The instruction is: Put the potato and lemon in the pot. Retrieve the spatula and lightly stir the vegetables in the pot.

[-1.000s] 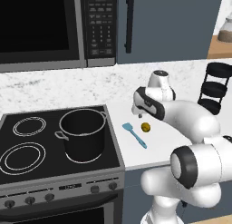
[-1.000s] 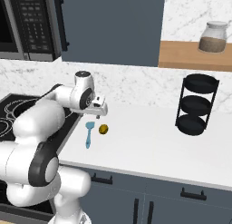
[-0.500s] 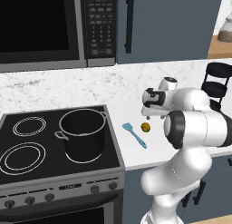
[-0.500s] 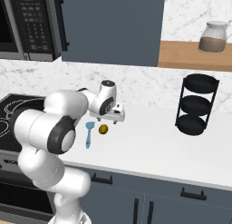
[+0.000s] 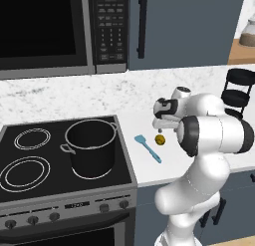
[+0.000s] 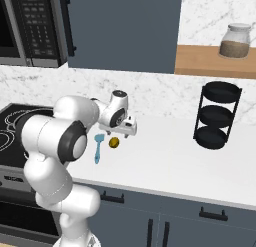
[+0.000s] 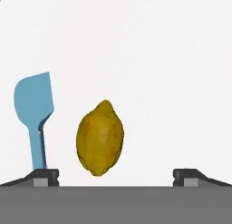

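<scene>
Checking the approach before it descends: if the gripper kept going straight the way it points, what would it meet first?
Most likely the lemon, lying between the open gripper jaws, though left of centre; the spatula lies further left.

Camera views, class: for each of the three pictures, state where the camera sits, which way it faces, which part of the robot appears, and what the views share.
Left base view: behind the arm to its left, facing forward and down at the stove, pot and counter; the arm rises at lower right.
Right base view: behind to its right, facing the counter and black rack; the arm rises at lower left.
Hand view: on the hand, looking down past the open gripper.
Shared: all show the lemon beside the spatula.
</scene>
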